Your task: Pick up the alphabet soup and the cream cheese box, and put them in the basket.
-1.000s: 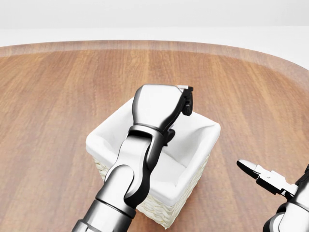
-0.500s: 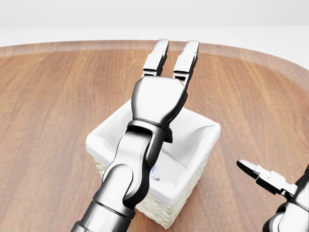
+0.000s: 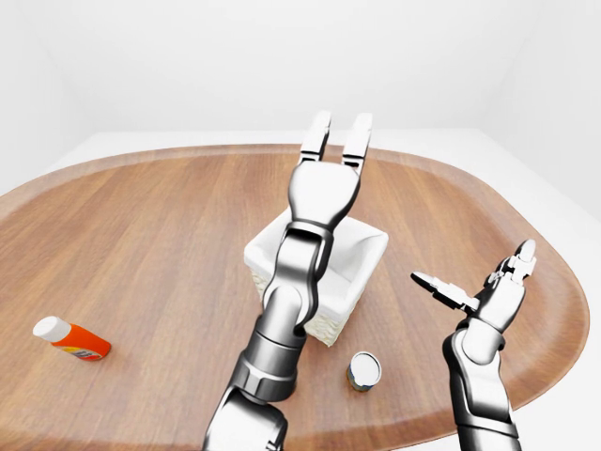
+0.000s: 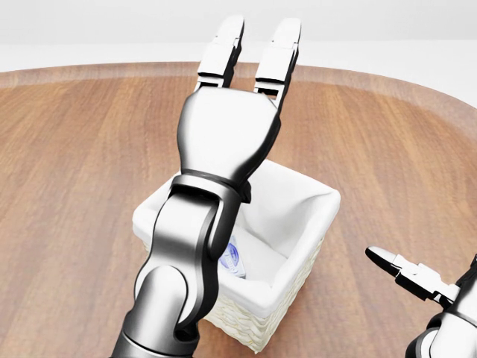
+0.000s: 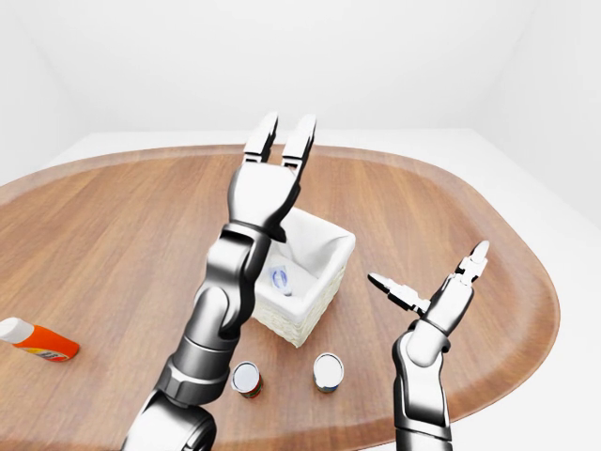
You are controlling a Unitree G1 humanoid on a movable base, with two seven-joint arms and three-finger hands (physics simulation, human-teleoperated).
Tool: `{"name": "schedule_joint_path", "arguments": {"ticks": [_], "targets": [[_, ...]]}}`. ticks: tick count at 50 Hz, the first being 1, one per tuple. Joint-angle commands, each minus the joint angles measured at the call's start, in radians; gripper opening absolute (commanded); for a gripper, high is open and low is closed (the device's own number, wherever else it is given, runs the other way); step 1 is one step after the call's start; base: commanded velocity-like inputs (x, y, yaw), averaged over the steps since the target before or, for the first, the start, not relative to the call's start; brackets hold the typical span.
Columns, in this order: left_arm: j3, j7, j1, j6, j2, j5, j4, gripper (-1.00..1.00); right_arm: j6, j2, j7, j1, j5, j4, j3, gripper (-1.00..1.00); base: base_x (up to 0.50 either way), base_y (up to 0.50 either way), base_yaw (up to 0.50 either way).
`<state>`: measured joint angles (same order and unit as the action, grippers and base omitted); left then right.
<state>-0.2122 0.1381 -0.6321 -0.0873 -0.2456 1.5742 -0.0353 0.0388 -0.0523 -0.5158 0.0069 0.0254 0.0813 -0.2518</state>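
- right-eye view shows the left hand (image 5: 273, 150) raised above the basket (image 5: 331, 252), its fingers straight, spread apart and holding nothing.
- below that hand, inside the white-lined basket, lies a small pale item with a blue mark (image 5: 280, 278), probably the cream cheese box; too small to be sure.
- the right hand (image 5: 430, 280) hovers well to the right of the basket, fingers splayed wide, empty.
- two small cans stand on the wooden table (image 5: 113, 235) below the basket, toward the bottom of the view: one with a dark red side (image 5: 246, 379) just beside the left forearm, one silver (image 5: 328, 371) between the two arms, nearer the right hand.
- which can is the alphabet soup cannot be read; labels are too small.
- judgement: a soup can is stiff and fairly heavy for its size, with smooth sides that may slip; take it round the middle of the body, fingers opposing across it, not by the rim.
- an orange bottle with a white cap (image 5: 34, 340) lies on its side far to the left of both hands.
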Motion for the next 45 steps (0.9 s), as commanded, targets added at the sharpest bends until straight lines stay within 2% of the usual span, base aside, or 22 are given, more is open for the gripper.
{"name": "schedule_joint_path", "arguments": {"ticks": [1,7,9,11,13,18,19,26,32,34,39,45], "targets": [[0.016,0.045,0.031,0.000,0.025,0.036,0.102,1.00,0.000,0.000,-0.001,-0.001,-0.001,-0.002,-0.001,1.00,0.00,0.00,0.00],[0.026,0.087,0.049,0.000,0.045,0.048,0.181,1.00,0.007,-0.002,-0.003,-0.004,0.000,-0.012,-0.001,1.00,0.00,0.00,0.00],[0.023,0.128,0.068,0.000,0.025,0.014,0.226,1.00,0.008,-0.002,-0.003,-0.004,0.001,-0.013,0.000,1.00,0.00,0.00,0.00],[0.005,0.156,0.085,0.000,0.034,0.074,0.283,1.00,-0.004,-0.001,-0.003,0.000,-0.003,0.002,-0.002,1.00,0.00,0.00,0.00],[0.010,0.172,0.094,0.000,0.031,0.085,0.306,1.00,-0.011,0.000,-0.003,0.001,-0.002,0.012,-0.001,1.00,0.00,0.00,0.00],[0.022,0.192,0.132,0.000,0.039,0.129,0.378,1.00,-0.004,0.001,-0.002,0.001,0.000,0.005,-0.001,1.00,0.00,0.00,0.00],[0.028,0.183,0.135,0.000,0.054,0.150,0.372,1.00,0.004,-0.001,-0.002,-0.002,0.000,-0.007,-0.002,1.00,0.00,0.00,0.00],[0.061,0.217,0.163,0.000,0.081,0.095,0.422,1.00,-0.002,-0.001,-0.001,-0.001,-0.002,-0.001,-0.001,1.00,0.00,0.00,0.00],[0.113,0.253,0.170,0.000,0.140,0.060,0.473,1.00,-0.004,-0.002,0.000,-0.002,-0.005,-0.002,-0.001,1.00,0.00,0.00,0.00],[0.125,0.265,0.168,0.000,0.154,0.053,0.485,1.00,0.000,-0.002,0.000,-0.004,-0.005,-0.008,-0.002,1.00,0.00,0.00,0.00],[0.146,0.290,0.174,0.000,0.182,0.044,0.516,1.00,-0.012,-0.002,-0.001,-0.002,-0.005,0.004,-0.002,1.00,0.00,0.00,0.00],[0.178,0.293,0.197,0.000,0.218,0.012,0.543,1.00,-0.006,-0.003,-0.002,-0.005,-0.007,-0.008,-0.003,1.00,0.00,0.00,0.00]]}}
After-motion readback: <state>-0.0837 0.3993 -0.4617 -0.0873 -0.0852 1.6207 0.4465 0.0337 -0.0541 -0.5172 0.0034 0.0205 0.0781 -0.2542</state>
